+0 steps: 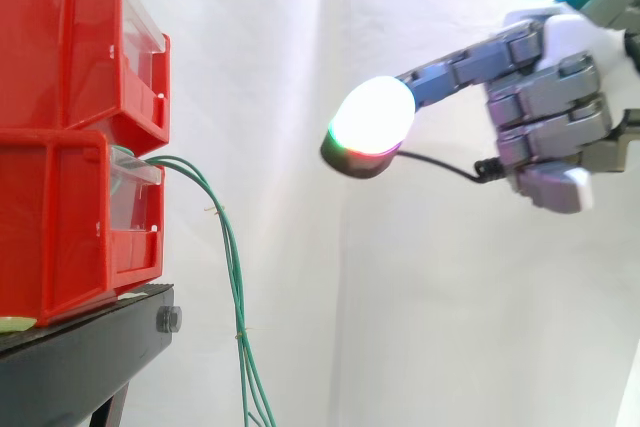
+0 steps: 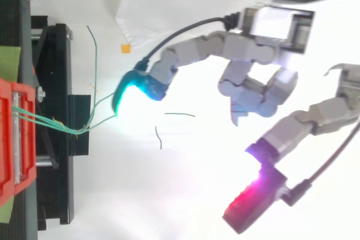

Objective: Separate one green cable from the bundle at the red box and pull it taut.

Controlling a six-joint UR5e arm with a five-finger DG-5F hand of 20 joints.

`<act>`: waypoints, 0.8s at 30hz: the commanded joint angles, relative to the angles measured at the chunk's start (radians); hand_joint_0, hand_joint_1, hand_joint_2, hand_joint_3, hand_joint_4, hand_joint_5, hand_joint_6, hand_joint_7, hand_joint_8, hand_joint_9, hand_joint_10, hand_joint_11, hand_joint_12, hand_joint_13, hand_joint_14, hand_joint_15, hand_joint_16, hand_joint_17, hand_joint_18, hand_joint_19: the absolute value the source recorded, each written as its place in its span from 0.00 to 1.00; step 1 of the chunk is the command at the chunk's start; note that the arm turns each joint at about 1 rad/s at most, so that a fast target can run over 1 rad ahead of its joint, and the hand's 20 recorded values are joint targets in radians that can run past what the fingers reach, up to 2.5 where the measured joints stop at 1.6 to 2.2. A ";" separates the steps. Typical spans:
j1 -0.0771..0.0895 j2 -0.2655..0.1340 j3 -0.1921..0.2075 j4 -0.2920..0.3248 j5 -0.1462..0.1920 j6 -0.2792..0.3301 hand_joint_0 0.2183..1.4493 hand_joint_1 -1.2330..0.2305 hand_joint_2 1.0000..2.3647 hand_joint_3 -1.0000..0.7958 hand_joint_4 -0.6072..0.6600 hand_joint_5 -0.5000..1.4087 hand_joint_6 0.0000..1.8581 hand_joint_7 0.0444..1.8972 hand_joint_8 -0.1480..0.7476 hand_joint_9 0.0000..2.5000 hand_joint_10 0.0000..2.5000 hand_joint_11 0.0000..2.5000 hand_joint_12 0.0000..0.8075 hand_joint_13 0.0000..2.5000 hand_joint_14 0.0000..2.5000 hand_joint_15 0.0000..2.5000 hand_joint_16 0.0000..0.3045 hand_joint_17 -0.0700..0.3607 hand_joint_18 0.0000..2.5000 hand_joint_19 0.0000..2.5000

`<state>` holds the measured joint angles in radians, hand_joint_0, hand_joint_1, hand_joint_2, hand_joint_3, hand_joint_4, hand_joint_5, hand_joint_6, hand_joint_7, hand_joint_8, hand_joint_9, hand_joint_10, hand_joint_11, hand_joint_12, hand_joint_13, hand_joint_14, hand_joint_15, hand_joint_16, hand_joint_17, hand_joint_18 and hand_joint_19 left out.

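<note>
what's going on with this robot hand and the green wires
The robot hand hovers short of the green cables that hang slack from the lower red bin on the black stand. One finger is stretched toward them, its glowing pad clear of them in the side view. The hand holds nothing, so no cable is separated yet.

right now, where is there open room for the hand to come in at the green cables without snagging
Free: the gap before the white curtain between the hanging green cables and the hand, level with the lower red bin. Also free below the hand. Crowded: the bin's mouth, where the cables bunch, with the black stand right beneath.
</note>
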<state>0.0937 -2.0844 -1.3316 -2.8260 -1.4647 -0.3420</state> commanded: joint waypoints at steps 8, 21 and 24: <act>-0.014 -0.026 0.023 0.000 0.007 0.081 0.14 0.37 0.00 0.28 0.72 0.18 0.27 0.37 0.65 0.55 1.00 0.71 0.69 0.57 1.00 0.64 0.28 0.60 0.76 0.06; -0.040 -0.089 0.022 0.048 -0.019 0.107 0.14 0.37 0.00 0.28 0.72 0.18 0.27 0.37 0.64 0.55 1.00 0.71 0.70 0.57 1.00 0.64 0.27 0.60 0.76 0.06; -0.040 -0.091 0.023 0.073 -0.020 0.107 0.14 0.37 0.00 0.28 0.72 0.18 0.27 0.38 0.64 0.55 1.00 0.71 0.70 0.57 1.00 0.64 0.28 0.60 0.76 0.07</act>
<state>0.0552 -2.1682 -1.3086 -2.7785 -1.4793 -0.2350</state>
